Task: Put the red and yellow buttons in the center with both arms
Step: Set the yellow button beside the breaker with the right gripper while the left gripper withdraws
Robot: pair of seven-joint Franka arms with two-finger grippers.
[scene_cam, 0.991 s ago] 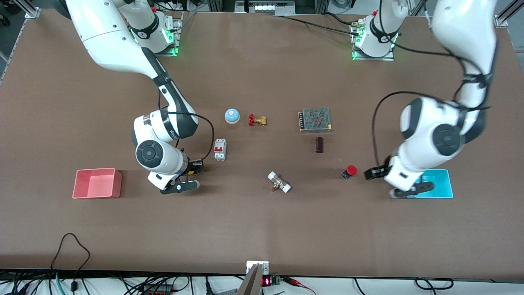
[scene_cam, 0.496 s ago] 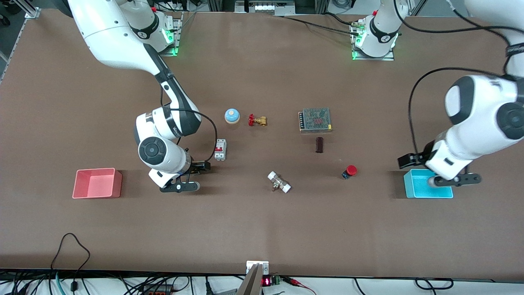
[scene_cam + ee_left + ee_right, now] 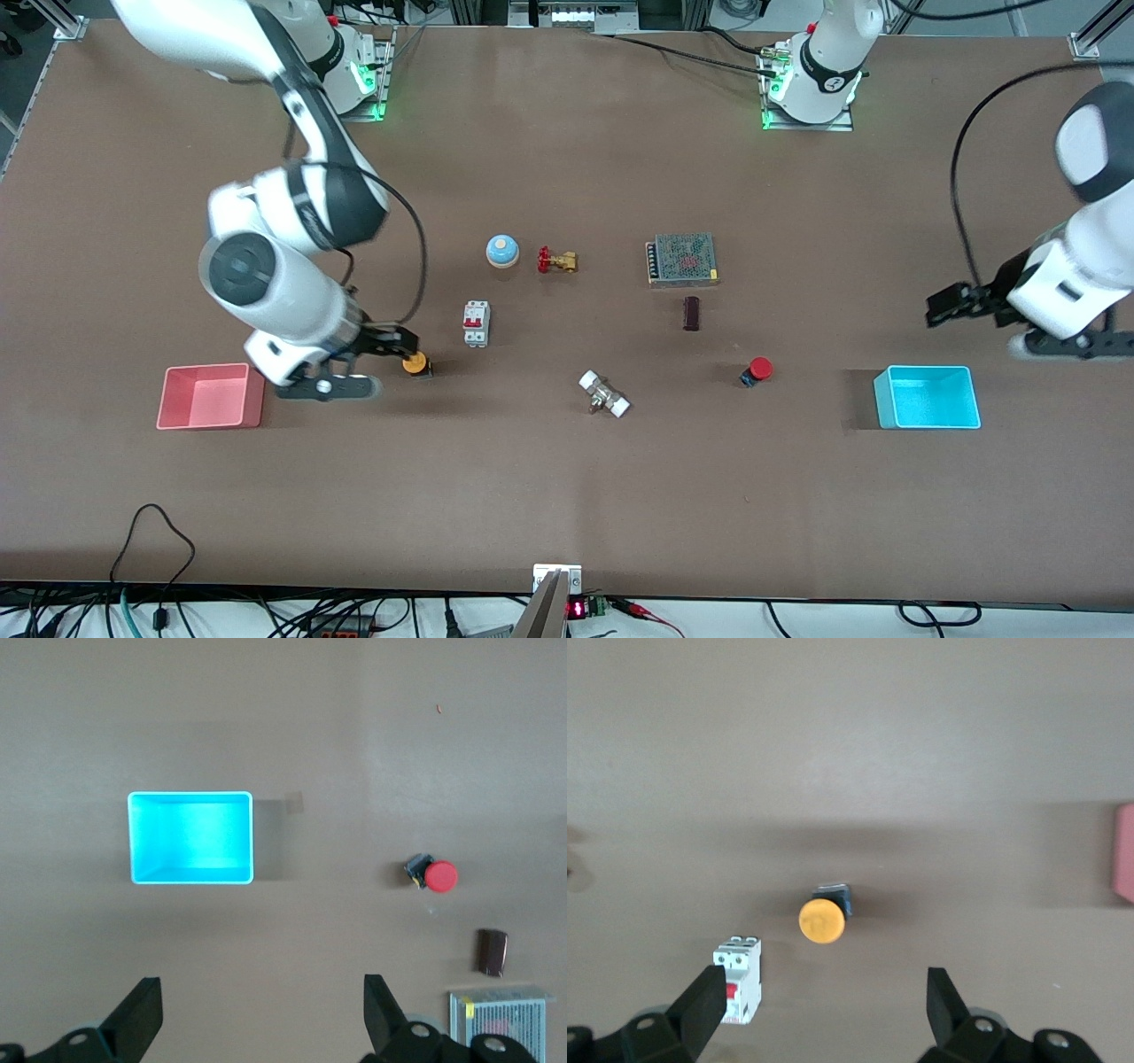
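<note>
The right gripper [image 3: 332,377] hangs almost straight above the yellow button [image 3: 414,362], its fingers [image 3: 700,1005] spread wide and holding nothing. The yellow button rests on the table toward the right arm's end, just nearer the front camera than the white circuit breaker [image 3: 476,322].

The left gripper [image 3: 1067,344] is up in the air above the table's left-arm end near the blue bin [image 3: 927,398], fingers [image 3: 142,1019] spread, empty. The red button [image 3: 757,370] sits on the table between the blue bin and a white fitting [image 3: 604,394], near a dark block [image 3: 691,313].
</note>
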